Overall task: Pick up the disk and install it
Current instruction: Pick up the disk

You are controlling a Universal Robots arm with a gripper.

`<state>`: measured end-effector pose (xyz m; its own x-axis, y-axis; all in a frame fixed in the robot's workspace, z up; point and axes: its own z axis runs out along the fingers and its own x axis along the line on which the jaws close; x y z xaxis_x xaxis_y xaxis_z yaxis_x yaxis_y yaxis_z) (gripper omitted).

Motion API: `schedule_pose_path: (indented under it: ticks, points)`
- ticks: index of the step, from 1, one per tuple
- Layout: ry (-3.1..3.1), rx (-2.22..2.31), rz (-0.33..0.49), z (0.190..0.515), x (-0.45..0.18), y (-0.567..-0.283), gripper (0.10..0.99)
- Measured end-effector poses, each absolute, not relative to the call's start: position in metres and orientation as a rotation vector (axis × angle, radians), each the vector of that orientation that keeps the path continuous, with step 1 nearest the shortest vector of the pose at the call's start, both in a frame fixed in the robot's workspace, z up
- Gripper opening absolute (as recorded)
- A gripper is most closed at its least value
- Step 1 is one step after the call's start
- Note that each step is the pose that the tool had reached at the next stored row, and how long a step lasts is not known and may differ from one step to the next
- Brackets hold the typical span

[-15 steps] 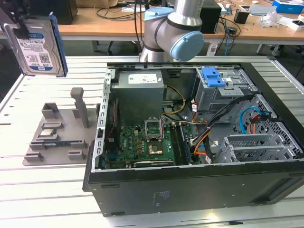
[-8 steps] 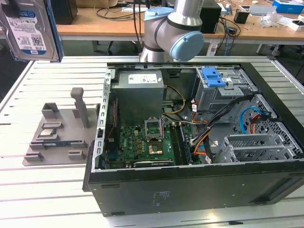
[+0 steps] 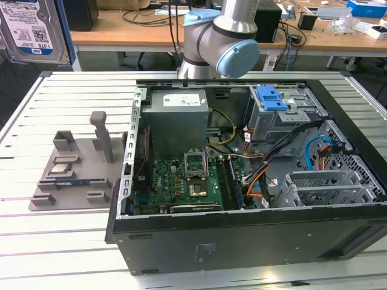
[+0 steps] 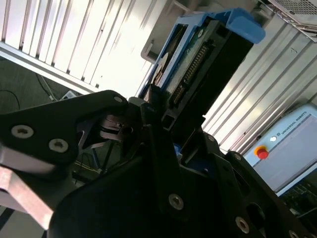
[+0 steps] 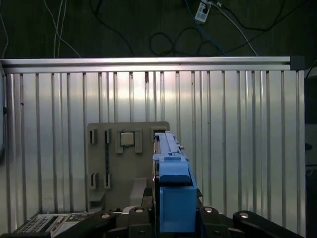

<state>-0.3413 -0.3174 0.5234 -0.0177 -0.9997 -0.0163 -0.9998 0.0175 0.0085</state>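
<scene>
One flat silver metal disk (image 5: 171,168) with a blue plastic frame is held clear above the worktop.

The black claw (image 5: 171,214) is seen clamped on the disk's two sides in both wrist views, its fingers (image 4: 157,130) pressed against the blue frame, and the disk is carried edge-on. In the first wrist view, the ribbed aluminium worktop (image 5: 237,148) and a grey slotted fixture plate (image 5: 126,148) are seen under the disk. In the exterior view, the disk (image 3: 30,27) is shown at the upper left, above the fixture plate (image 3: 72,175) and well apart from the open black computer case (image 3: 242,241), in which a grey power-supply box (image 3: 178,118) and a blue plastic latch piece (image 3: 272,96) are mounted.
</scene>
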Motion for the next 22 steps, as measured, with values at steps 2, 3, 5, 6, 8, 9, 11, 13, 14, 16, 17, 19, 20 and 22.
schedule_pose_path:
  ticks: [2, 3, 5, 6, 8, 9, 11, 13, 14, 16, 17, 19, 20, 22]
  points:
    - [2.237, -2.198, 0.028, 0.524, -0.341, -0.317, 0.365]
    - [2.237, -2.198, 0.027, 0.524, -0.341, -0.317, 0.365]
    - [2.237, -2.198, 0.028, 0.524, -0.341, -0.317, 0.365]
    - [2.237, -2.198, 0.028, 0.524, -0.34, -0.317, 0.365]
    - [2.237, -2.198, 0.027, 0.524, -0.333, -0.317, 0.365]
    - [2.237, -2.198, 0.027, 0.523, -0.328, -0.317, 0.365]
    - [2.237, -2.198, 0.027, 0.524, -0.322, -0.317, 0.365]
    - [2.237, -2.198, 0.027, 0.524, -0.315, -0.317, 0.365]
    - [2.237, -2.198, 0.027, 0.524, -0.31, -0.317, 0.365]
    - [2.237, -2.198, 0.027, 0.524, -0.302, -0.317, 0.365]
    - [2.237, -2.198, 0.027, 0.524, -0.298, -0.317, 0.365]
    - [2.237, -2.198, 0.027, 0.524, -0.288, -0.317, 0.365]
    - [2.237, -2.198, 0.027, 0.524, -0.283, -0.317, 0.365]
    - [2.237, -2.198, 0.027, 0.524, -0.273, -0.317, 0.365]
